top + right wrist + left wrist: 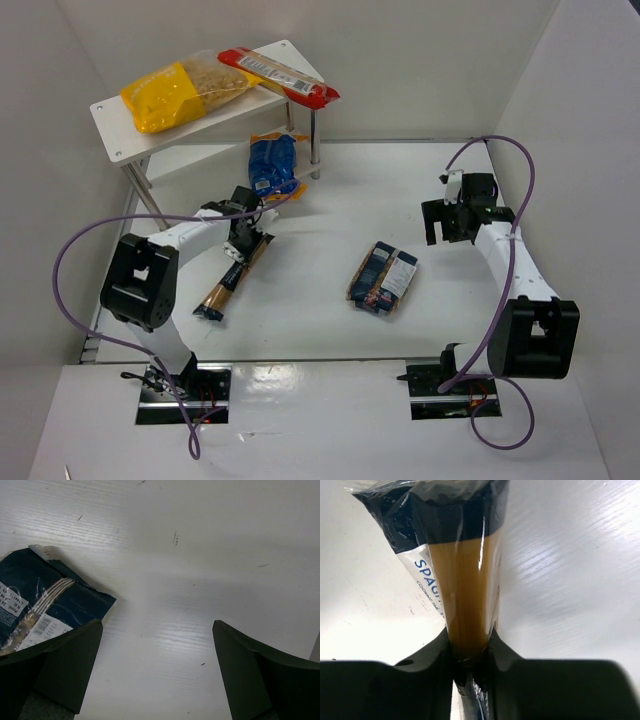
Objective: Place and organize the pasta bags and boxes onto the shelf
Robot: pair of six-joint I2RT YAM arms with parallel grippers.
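Two packs lie on the top board of the shelf [110,120], at 11 o'clock in the overhead view: the yellow-and-clear bag [180,92] and the long red packet [280,75]. The left gripper [245,238] is clamped tight on the spaghetti packet [222,290] around its middle, probably so the long pack can be swung toward the rack. Its long axis runs 1 o'clock to 7 o'clock, dark end at 7. The blue bag [271,165] rests by the shelf's front leg. The right gripper [447,222] hangs wide open and empty at 3 o'clock, with the dark blue box [383,277] on the table toward its 8 o'clock.
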